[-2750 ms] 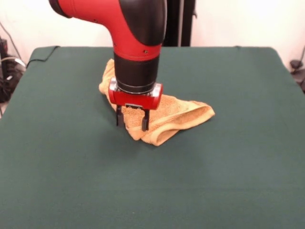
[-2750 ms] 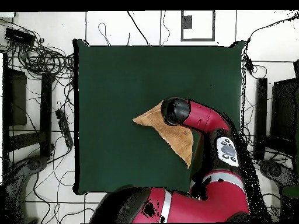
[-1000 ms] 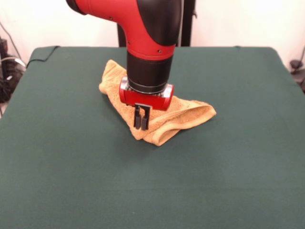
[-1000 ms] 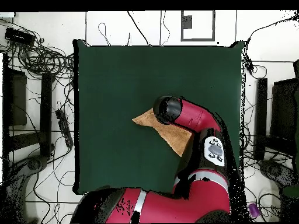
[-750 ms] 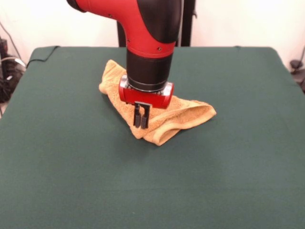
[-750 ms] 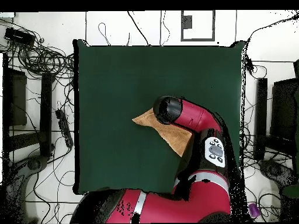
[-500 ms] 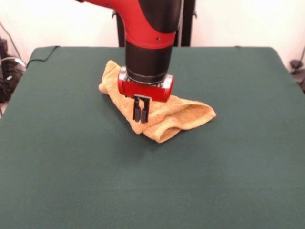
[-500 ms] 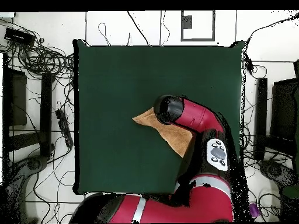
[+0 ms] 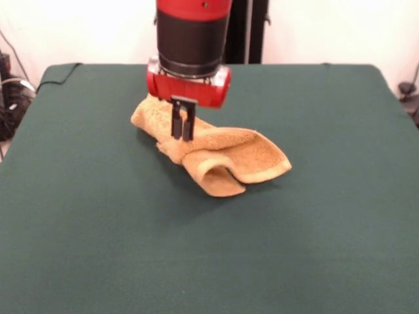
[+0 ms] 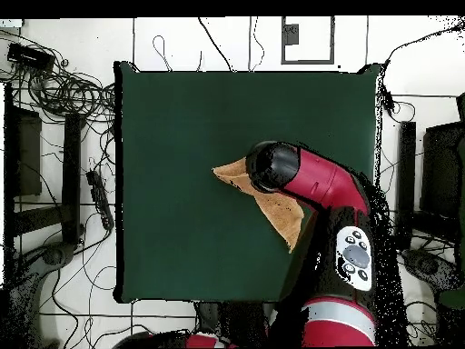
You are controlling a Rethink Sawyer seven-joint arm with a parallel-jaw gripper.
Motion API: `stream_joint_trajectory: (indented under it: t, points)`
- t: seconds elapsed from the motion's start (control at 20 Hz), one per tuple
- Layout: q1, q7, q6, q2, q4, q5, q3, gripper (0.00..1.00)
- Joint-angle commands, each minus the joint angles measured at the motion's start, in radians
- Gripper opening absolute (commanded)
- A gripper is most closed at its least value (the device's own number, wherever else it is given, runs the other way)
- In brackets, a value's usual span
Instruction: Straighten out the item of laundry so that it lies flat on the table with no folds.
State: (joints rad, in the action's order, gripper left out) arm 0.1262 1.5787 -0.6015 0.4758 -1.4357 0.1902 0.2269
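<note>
The orange-tan terry towel (image 9: 219, 156) is nowhere near flat. It sits bunched and folded over itself a bit past the middle of the dark green table (image 9: 314, 229), toward the far side. One part is pulled up into a ridge, and the front edge curls under into an open loop. From overhead it reads as a long wedge (image 10: 281, 212) with a point aimed at the table's left edge.

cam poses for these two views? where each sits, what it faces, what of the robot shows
Front view: across the table, facing the robot; shows the arm's lower end and gripper shut on the towel.
Overhead view: above, looking straight down; shows the whole table, arm from base to wrist; gripper hidden.
Shared: towel, table, arm.
</note>
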Motion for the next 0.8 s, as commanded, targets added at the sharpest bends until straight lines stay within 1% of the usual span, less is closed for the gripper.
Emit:
stream_joint_trajectory:
  t: [0.05,0.5,0.7,0.8]
  points:
    - [-0.041,0.256,-0.091,0.022,-0.085,0.032,-0.022,0.0]
    - [-0.075,0.296,-0.068,0.055,-0.141,0.048,-0.001,0.0]
    - [-0.068,0.277,-0.049,0.064,-0.159,0.049,-0.008,0.0]
    - [-0.052,0.252,-0.062,0.067,-0.153,0.044,-0.017,0.0]
